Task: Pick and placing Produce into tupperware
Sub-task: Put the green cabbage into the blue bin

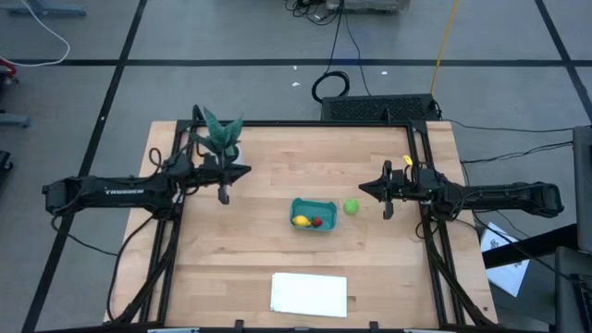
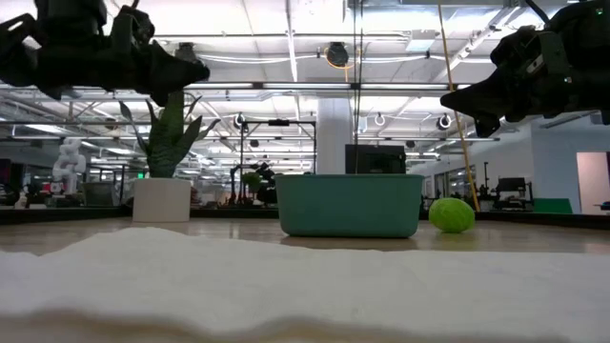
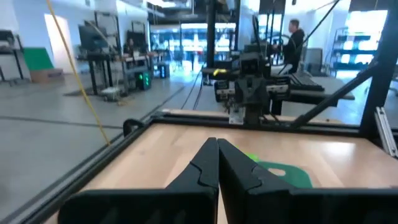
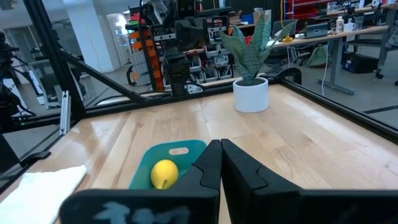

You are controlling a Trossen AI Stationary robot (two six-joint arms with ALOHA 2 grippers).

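Flat white rectangular sheet [image 2: 286, 286] foremost; behind it the shallow teal plastic tub [image 1: 313, 214] holds yellow lemon [image 1: 301, 220] and red strawberry [image 1: 316, 221]. Round green ball [image 1: 351, 207], just beside it, may roll if nudged by right gripper [image 1: 388, 211]; left gripper [image 1: 223, 195] idles; both pressed together

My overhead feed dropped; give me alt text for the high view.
A teal tupperware tub at the table's centre holds a yellow lemon and a red strawberry; a green ball lies beside it. The left gripper and right gripper hover on either side, fingers shut.
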